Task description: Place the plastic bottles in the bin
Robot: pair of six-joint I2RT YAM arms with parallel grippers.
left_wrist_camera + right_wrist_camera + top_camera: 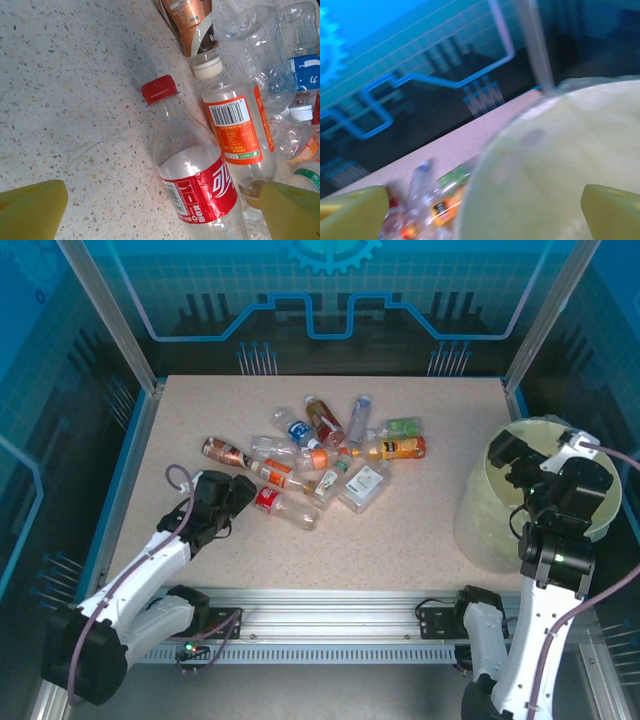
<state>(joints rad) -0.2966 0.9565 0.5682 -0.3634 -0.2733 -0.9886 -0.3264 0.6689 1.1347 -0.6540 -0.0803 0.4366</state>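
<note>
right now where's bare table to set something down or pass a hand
Bare table runs along the near edge, in front of the plastic bottles, across to the bin. The far-left corner and the far-right strip behind the bin are free too. Crowded: the middle, where bottles lie touching and overlapping.

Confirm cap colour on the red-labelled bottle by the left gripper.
Red cap; clearest in left wrist view.

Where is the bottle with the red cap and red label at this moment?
In the top view the red-capped bottle lies at the near-left edge of the pile, just right of the left gripper.
</note>
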